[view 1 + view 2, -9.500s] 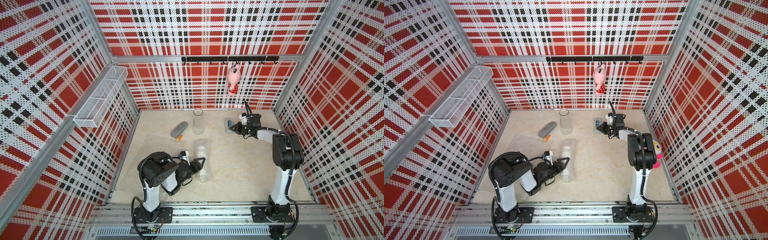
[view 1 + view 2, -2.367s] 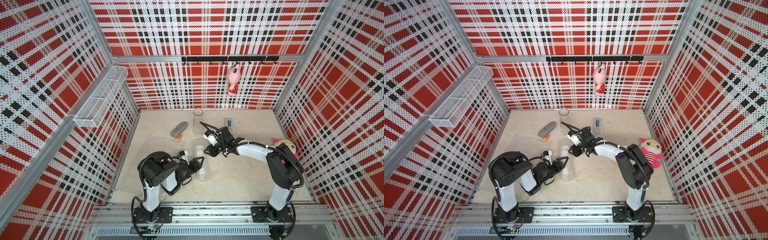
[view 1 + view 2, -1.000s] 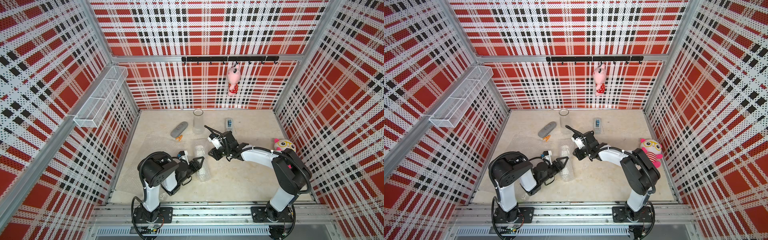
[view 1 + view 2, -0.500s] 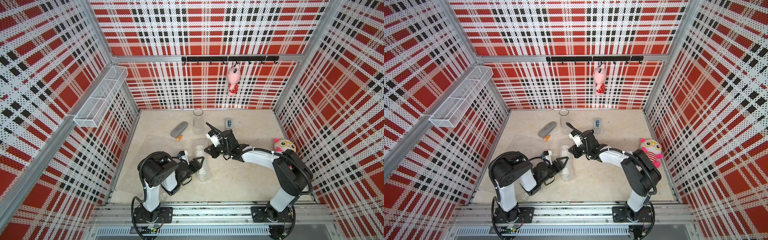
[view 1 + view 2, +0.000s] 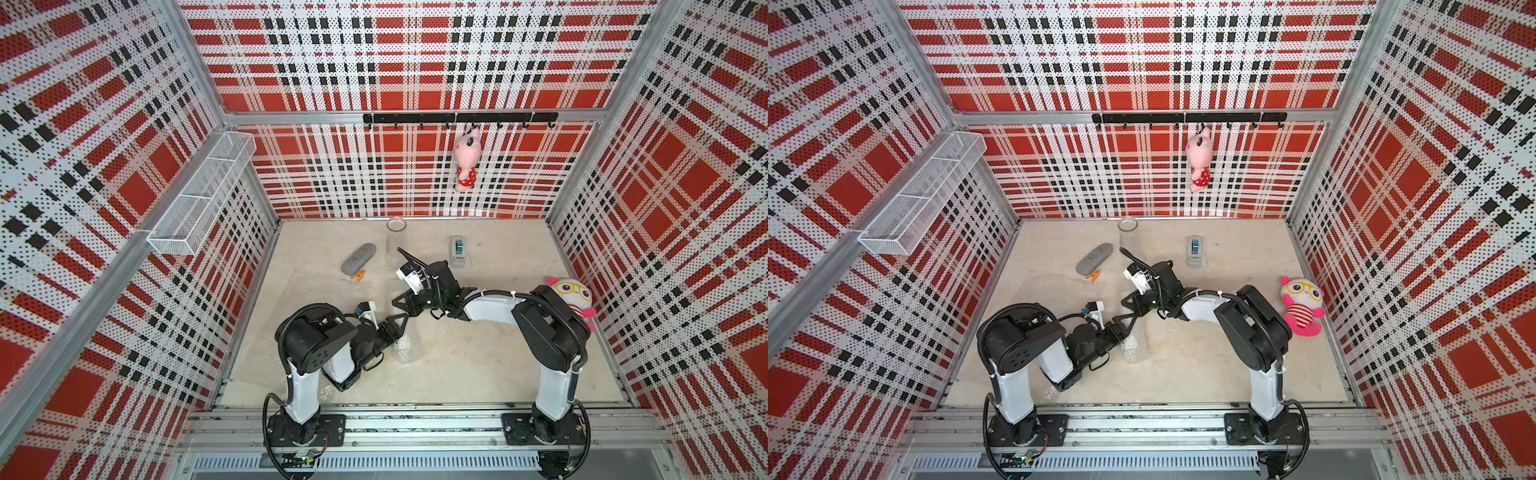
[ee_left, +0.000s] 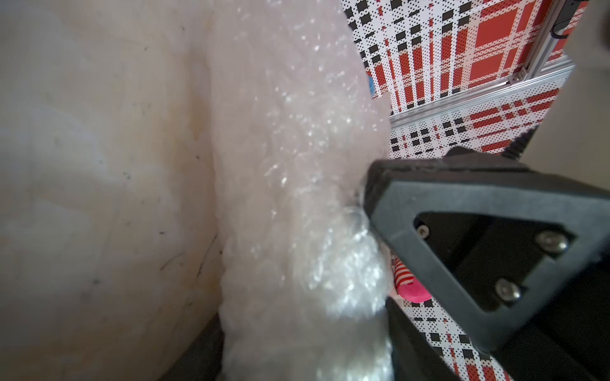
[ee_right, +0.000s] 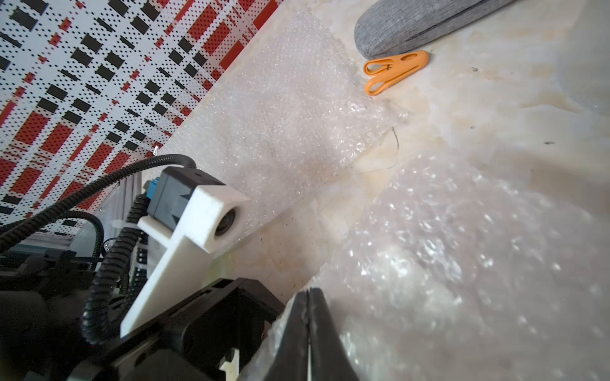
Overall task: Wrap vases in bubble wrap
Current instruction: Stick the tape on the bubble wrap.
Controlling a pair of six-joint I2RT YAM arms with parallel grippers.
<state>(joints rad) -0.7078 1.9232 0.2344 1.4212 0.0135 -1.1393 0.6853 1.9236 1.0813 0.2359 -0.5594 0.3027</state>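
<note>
**Right arm closes in on the wrap.** The right gripper, seconds ago away at the small grey tape dispenser, has crossed the beige desk. It now holds its jaws flat together at the edge of a clear, dotted bubble wrap roll. Whether a fold or tape is caught between them cannot be told. The left gripper has not moved and is pinching the same roll farther along. The first wrap is probably at the sealing stage. The roll lies cloudy and crumpled at the right gripper's tips, its contents hidden. A tall clear glass vase stands bare well beyond the right gripper, and a second flat sheet lies beside the left gripper.
</note>
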